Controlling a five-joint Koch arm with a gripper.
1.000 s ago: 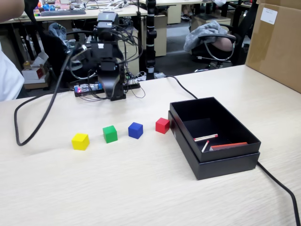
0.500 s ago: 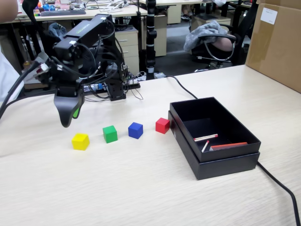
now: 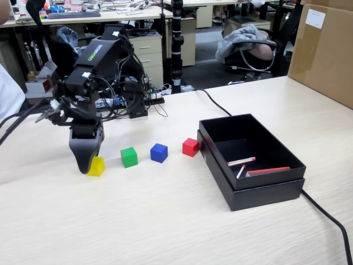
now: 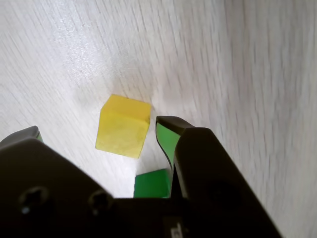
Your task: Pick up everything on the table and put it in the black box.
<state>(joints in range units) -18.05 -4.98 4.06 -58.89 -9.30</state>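
Observation:
Four cubes stand in a row on the table [image 3: 165, 221]: yellow [image 3: 99, 166], green [image 3: 128, 157], blue [image 3: 159, 152] and red [image 3: 190, 147]. My gripper [image 3: 85, 164] is lowered at the left end of the row and hides the left part of the yellow cube. In the wrist view the gripper [image 4: 101, 126] is open, with the yellow cube [image 4: 123, 126] on the table between its jaws, nearer the right, green-padded finger [image 4: 166, 139]. The green cube [image 4: 152, 183] shows just below that finger. The black box [image 3: 259, 190] lies right of the red cube.
Thin red-and-white sticks [image 3: 241, 162] lie inside the box. A black cable [image 3: 326, 214] runs off past the box's near right corner. A brown carton [image 3: 325, 49] stands at the far right. The arm's base and wiring [image 3: 135, 99] sit behind the cubes.
The arm swung left from above its base and came down; the gripper, which hung above and left of the yellow cube, now sits low around it.

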